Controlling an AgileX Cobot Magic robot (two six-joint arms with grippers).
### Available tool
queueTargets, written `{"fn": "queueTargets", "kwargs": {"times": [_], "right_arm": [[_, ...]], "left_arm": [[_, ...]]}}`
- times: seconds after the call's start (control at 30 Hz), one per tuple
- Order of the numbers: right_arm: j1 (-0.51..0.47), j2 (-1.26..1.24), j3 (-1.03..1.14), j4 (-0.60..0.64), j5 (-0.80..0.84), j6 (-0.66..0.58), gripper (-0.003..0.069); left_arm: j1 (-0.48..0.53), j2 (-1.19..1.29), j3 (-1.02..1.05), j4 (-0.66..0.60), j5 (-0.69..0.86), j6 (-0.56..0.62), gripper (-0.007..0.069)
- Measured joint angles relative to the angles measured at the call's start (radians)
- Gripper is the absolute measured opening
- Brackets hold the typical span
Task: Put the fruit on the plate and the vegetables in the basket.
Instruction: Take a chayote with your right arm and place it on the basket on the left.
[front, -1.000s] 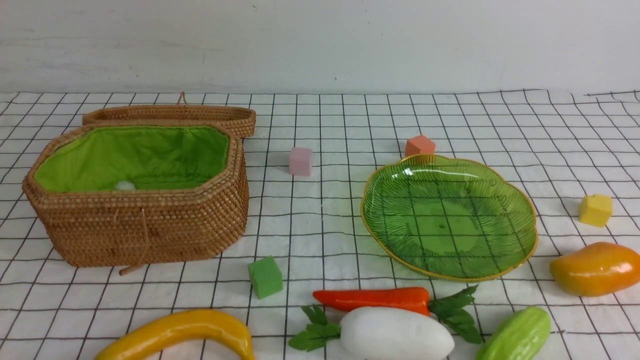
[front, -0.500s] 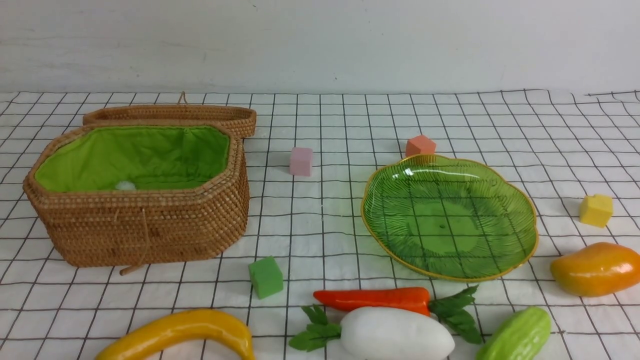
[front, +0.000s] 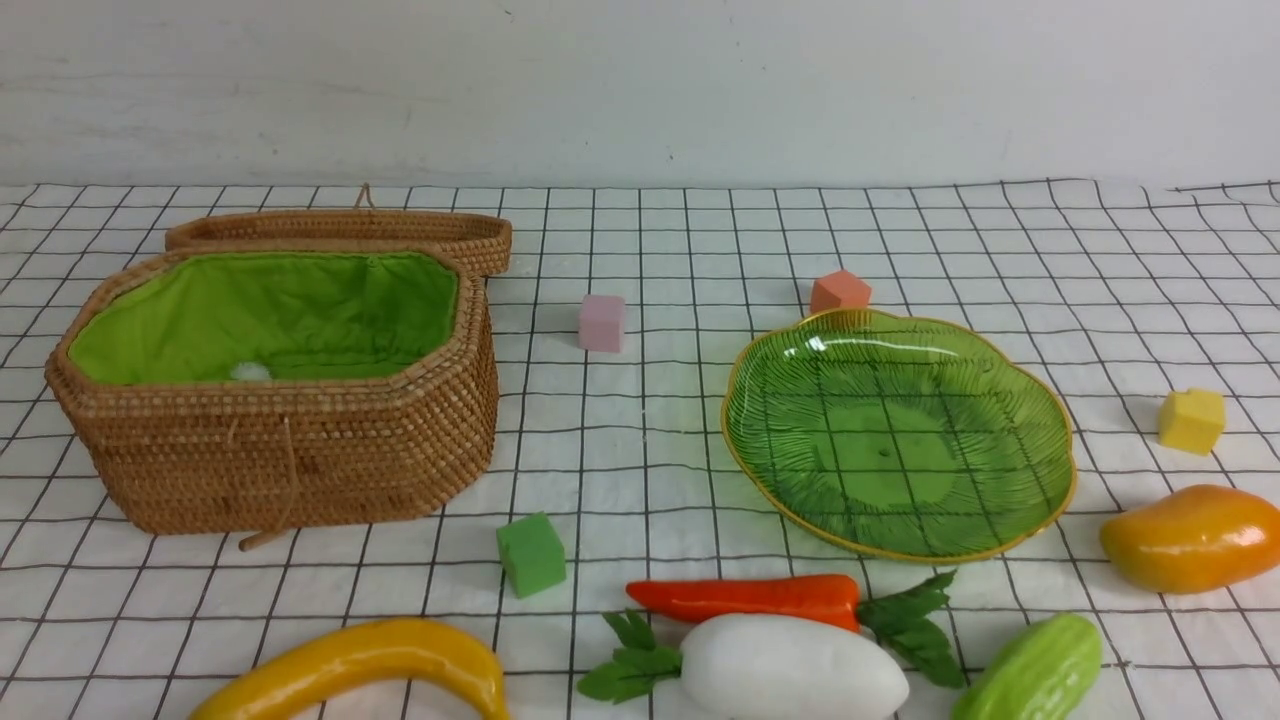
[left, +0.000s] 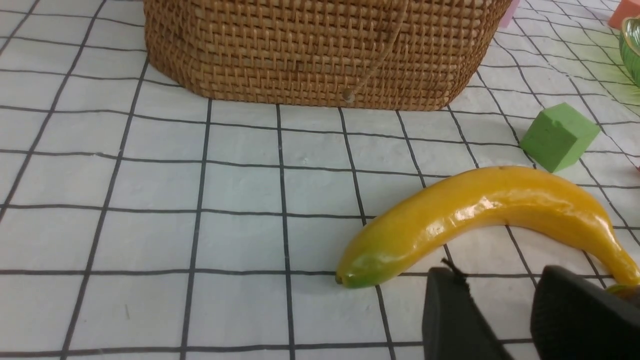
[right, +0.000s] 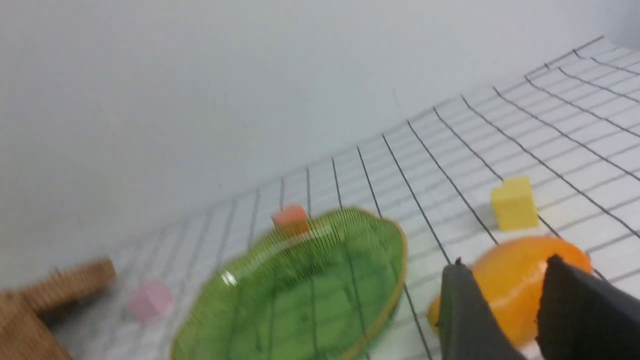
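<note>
The banana (front: 350, 660) lies at the front left, and in the left wrist view this banana (left: 480, 215) is just beyond my open left gripper (left: 500, 280), which holds nothing. The mango (front: 1190, 535) rests right of the green plate (front: 900, 440). In the blurred right wrist view the mango (right: 510, 280) shows past my open right gripper (right: 506, 265), beside the plate (right: 300, 290). Carrot (front: 750, 597), radish (front: 790, 668) and gourd (front: 1035, 670) lie at the front. The open basket (front: 290, 460) stands at the left. Neither gripper shows in the front view.
The basket's lid (front: 340, 228) lies behind it, and something small and white (front: 250, 371) sits inside. Foam cubes are scattered on the checked cloth: pink (front: 601, 322), orange (front: 840, 291), yellow (front: 1191, 420) and green (front: 531, 554). A wall closes the back.
</note>
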Motion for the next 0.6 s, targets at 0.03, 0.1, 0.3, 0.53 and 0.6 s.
{"fn": "queueTargets", "kwargs": {"times": [0.03,0.1,0.3,0.53,0.6], "right_arm": [[0.000,0.000,0.000,0.018,-0.031,0.001,0.0242],[0.000,0.000,0.000,0.034,-0.071,0.004,0.0242],[0.000,0.010,-0.201,0.062,-0.009,0.018,0.0242],[0.000,0.313,-0.676,0.034,0.286,0.000,0.0242],[0.000,0.439,-0.797,-0.032,0.396,-0.070,0.0242]], "left_arm": [[0.000,0.000,0.000,0.000,0.000,0.000,0.0239],[0.000,0.000,0.000,0.000,0.000,0.000,0.0239],[0.000,0.000,0.000,0.000,0.000,0.000,0.0239],[0.000,0.000,0.000,0.000,0.000,0.000,0.0239],[0.000,0.000,0.000,0.000,0.000,0.000,0.0239]]}}
